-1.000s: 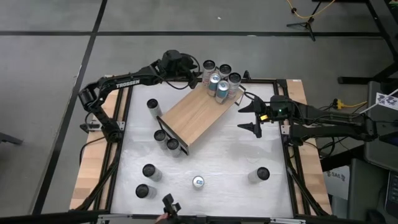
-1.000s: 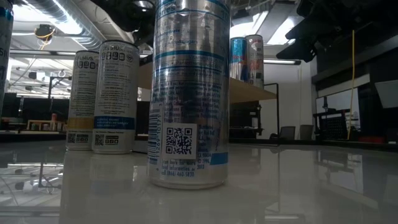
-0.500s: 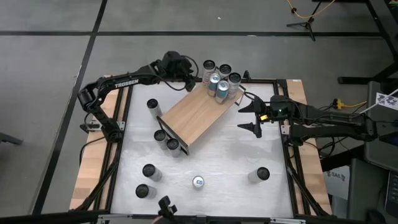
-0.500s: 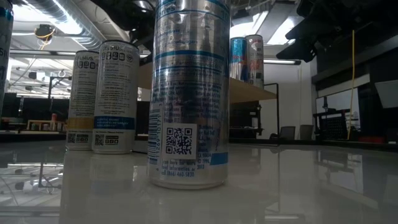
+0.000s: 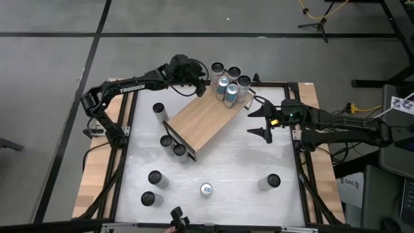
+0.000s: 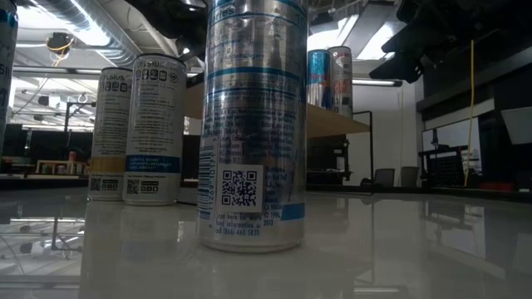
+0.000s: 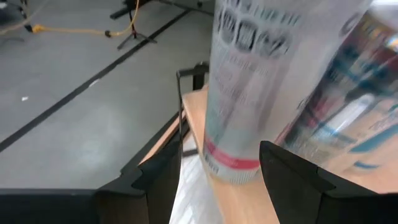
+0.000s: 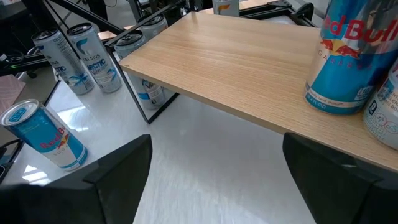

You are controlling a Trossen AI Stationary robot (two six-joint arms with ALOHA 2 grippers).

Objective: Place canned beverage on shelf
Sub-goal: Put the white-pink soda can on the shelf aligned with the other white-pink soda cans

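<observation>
**Cans grouped at the shelf's far right end, both grippers open**

Across the middle of the white table, slanted from near left to far right: the shelf, a light wooden board on black frame ends.

At its far right end, a cluster of cans, all upright, packed close together. Most of the board bare.

At the far corner of the shelf, reaching in from the left: the left gripper. Jaws partly apart, one on each side of a white can with a red band near its base. Standing on the board just by the corner post. One finger against the can's edge, a gap at the other finger, so no visible clamp.

Just right of the shelf, over bare table: the right gripper. Jaws spread wide, holding nothing, pointing left toward the board's long edge. Straight ahead of it in the right wrist view, the wooden top and a blue can standing on it.

Scattered on the table, apart from the shelf: loose cans, upright. One on the left beside the board, two touching each other at the board's near left end, two more at the near left, one near the middle of the near edge, one at the near right.

In the low view, the near-middle can large in front, a pair behind it to the left, and the board raised behind with two cans on top.
</observation>
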